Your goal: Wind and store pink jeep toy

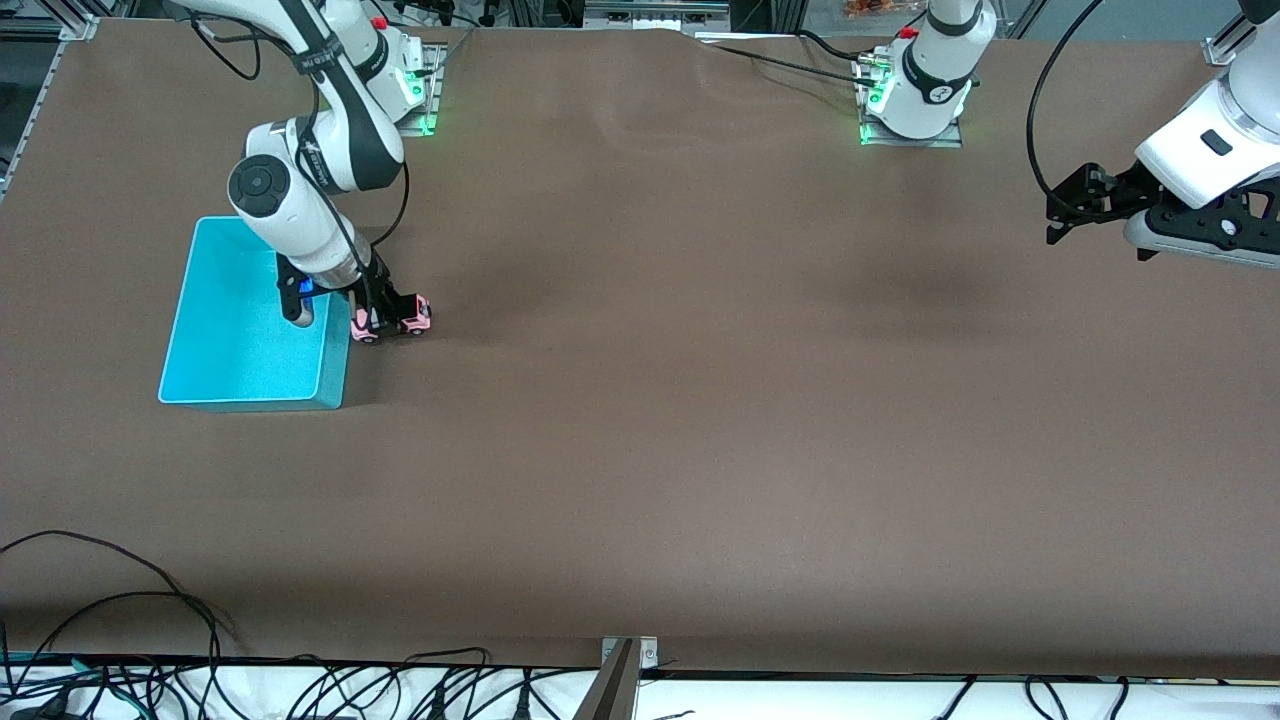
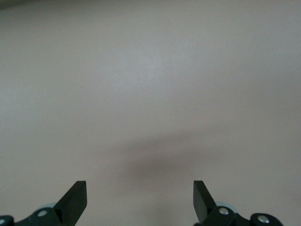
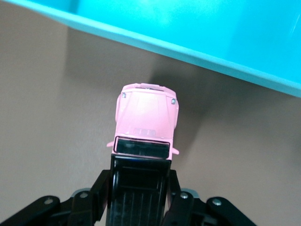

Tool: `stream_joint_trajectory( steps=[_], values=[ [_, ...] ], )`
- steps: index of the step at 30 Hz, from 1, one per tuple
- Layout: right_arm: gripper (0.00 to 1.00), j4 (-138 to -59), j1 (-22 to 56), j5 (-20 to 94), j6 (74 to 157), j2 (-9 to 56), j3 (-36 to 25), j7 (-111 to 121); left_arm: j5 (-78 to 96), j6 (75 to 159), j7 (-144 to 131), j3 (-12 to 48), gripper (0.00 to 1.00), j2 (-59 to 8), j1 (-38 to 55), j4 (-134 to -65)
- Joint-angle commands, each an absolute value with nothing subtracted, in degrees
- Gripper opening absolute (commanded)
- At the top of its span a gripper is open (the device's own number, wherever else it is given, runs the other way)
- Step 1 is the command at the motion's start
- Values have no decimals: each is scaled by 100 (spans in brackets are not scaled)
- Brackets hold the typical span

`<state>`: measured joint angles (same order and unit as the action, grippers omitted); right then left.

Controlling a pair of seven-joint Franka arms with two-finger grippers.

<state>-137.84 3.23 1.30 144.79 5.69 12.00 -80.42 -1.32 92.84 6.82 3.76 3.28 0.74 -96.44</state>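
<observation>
One pink jeep toy, one turquoise bin and two arms show in the front view. The jeep is held above the brown worktop just beside the bin's wall, on the side toward the left arm's end, its long axis running along the worktop between the two arms' ends. The right pincer is clenched on it. The left pincer hangs over bare worktop at the left arm's end, waiting.

Left wrist view: the left pincer is released, fingers spread.

Right wrist view: the jeep's hood points at the bin's wall, fingers gripping its black-roofed rear.
</observation>
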Motion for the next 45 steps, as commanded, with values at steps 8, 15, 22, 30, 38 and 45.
stream_joint_trajectory(
  steps=[8,15,22,30,38,45],
  values=[
    [0,-13246,273,123,12666,88,1178,-5662,-167,9149,589,387,100,246,114,-9466],
    [0,-12876,149,123,11848,9,932,-4458,-167,9141,598,378,100,246,97,-9466],
    [0,-12832,149,123,11540,-105,536,-3376,-158,9149,589,378,100,246,97,-9466],
    [0,-12841,149,114,11452,-105,115,-2699,-158,9149,589,378,100,246,97,-9466],
    [0,-12902,149,106,11452,-88,-553,-1495,-158,9149,589,378,100,246,97,-9466],
    [0,-13025,141,-272,11680,9,-887,-1003,-158,9149,589,378,100,246,97,-9466]
  ],
)
